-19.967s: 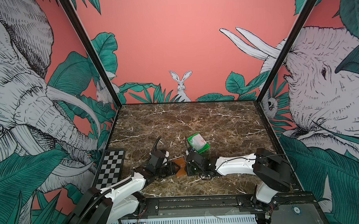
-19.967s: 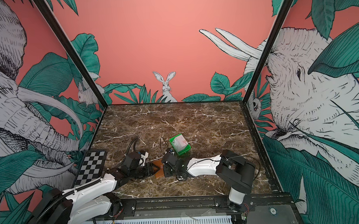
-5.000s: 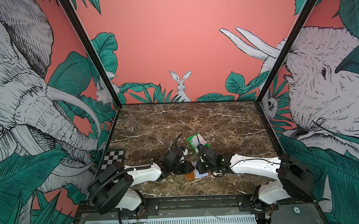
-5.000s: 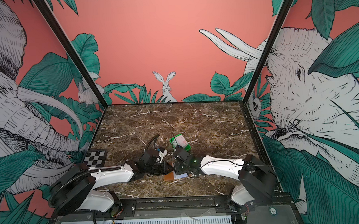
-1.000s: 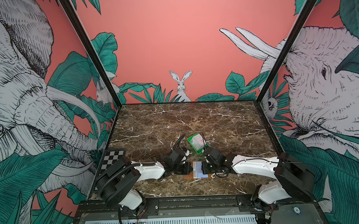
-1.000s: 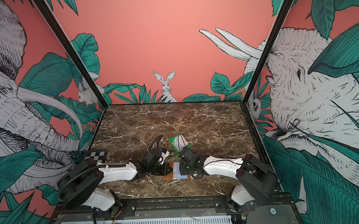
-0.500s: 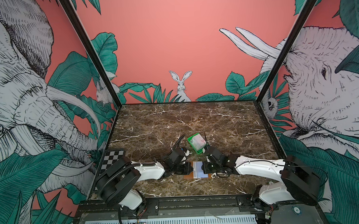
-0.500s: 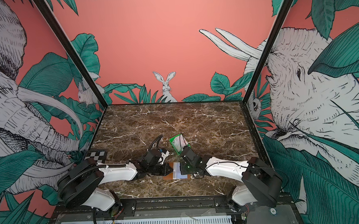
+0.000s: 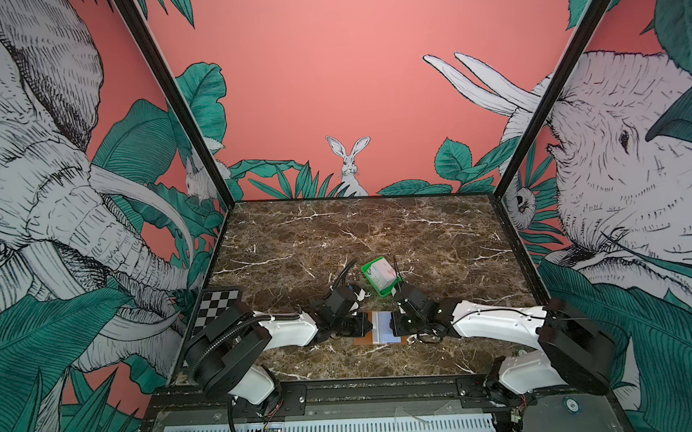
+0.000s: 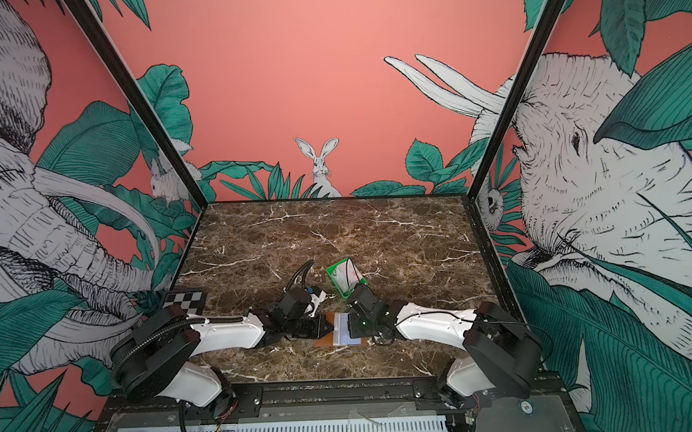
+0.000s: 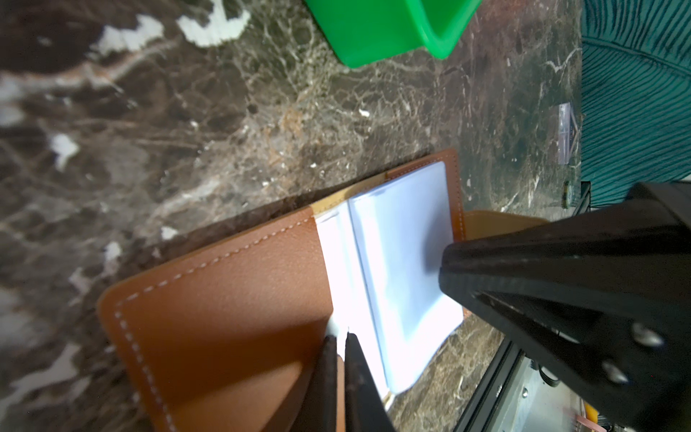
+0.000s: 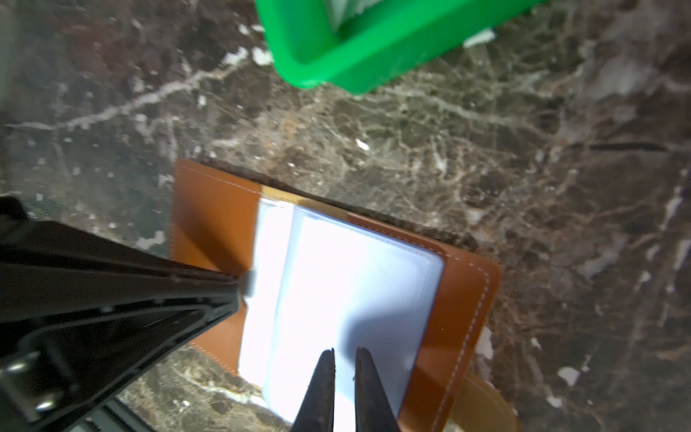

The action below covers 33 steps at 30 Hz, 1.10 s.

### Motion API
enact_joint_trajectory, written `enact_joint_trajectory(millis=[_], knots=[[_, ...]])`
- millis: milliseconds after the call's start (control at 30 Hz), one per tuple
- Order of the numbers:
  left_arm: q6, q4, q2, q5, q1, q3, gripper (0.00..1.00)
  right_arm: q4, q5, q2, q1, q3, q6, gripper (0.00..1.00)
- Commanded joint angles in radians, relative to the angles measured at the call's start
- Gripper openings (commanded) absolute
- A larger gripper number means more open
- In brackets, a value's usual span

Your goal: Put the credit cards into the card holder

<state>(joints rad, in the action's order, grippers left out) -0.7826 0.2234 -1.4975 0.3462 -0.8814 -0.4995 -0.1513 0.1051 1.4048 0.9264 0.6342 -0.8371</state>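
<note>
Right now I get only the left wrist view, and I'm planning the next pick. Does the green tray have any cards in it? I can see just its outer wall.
Observer: Yes. In both top views the green tray holds credit cards. The uppermost is white with red print.
Operator: Is the right gripper carrying one? I see only its side.
Observer: No. In the right wrist view the right gripper has its jaws almost together with no card between them. Its tips are over the clear sleeve of the open card holder.
</note>
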Motion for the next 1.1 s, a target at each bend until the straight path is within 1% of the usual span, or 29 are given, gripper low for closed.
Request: enact_joint_trajectory(millis=[0,133,267,500,633,800,933,1067], knots=[[-0.002,-0.006,0.023,-0.025,-0.004,0.023,0.10,0.009,-0.003,-0.007,-0.003,-0.009,0.008,0.13],[-0.006,-0.003,0.026,-0.027,-0.004,0.027,0.10,-0.020,-0.037,0.032,-0.004,-0.011,-0.023,0.13],[-0.004,-0.003,0.024,-0.028,-0.004,0.027,0.10,-0.049,-0.033,0.075,-0.004,0.016,-0.016,0.13],[-0.008,0.001,0.031,-0.031,-0.004,0.030,0.10,0.016,-0.009,-0.010,-0.003,0.004,0.008,0.13],[-0.009,0.003,0.029,-0.030,-0.004,0.031,0.10,0.026,0.001,0.005,-0.004,0.008,0.010,0.14],[-0.012,0.002,0.036,-0.027,-0.004,0.032,0.10,-0.015,-0.038,0.045,-0.004,0.012,-0.024,0.14],[-0.006,-0.008,0.040,-0.030,-0.004,0.027,0.10,-0.018,-0.023,0.069,-0.004,0.020,-0.016,0.14],[-0.005,-0.011,0.039,-0.028,-0.004,0.026,0.11,0.002,-0.010,0.031,-0.003,0.018,0.001,0.14]])
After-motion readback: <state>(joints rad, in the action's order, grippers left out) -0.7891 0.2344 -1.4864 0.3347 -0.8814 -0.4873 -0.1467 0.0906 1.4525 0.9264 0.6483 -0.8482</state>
